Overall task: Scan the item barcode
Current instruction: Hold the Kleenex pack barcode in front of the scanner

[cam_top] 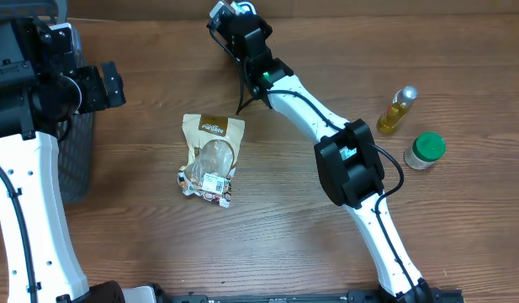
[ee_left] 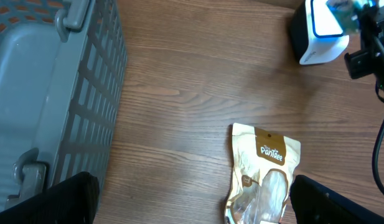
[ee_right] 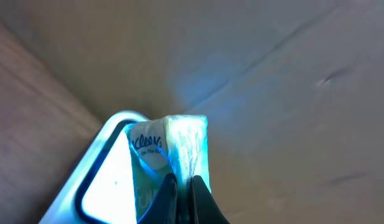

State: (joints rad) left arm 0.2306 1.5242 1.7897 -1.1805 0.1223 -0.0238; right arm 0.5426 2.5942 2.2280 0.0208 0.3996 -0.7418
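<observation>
Scanner [ee_left: 317, 36]: a black-and-white box at the far edge of the table [cam_top: 284, 252]; in the right wrist view we see its rounded window glowing pale blue.
Packet [ee_right: 179, 143]: a small pale wrapped pack with blue print, pinched at one end and held just in front of the Scanner window; part of the print reads "On The Go".
Barcode: we cannot make one out on the Packet in any view.
Right gripper [ee_right: 184, 186]: clamped on the Packet, its two dark fingers nearly meeting; in the overhead view we find this arm stretched out to the far edge of the table.
Left gripper [ee_left: 192, 179]: jaws spread wide and holding nothing, hanging above the table beside the basket.
Basket [ee_left: 55, 93]: grey plastic with slotted walls, at the left side of the table.
Snack pouch [cam_top: 211, 157]: tan and partly clear, lying flat near the middle of the table, well apart from both grippers; we see a white label near its lower end.
Bottle [cam_top: 396, 110]: yellow liquid and a silver cap, on the right side of the table.
Jar [cam_top: 425, 151]: green lid, near the Bottle.
</observation>
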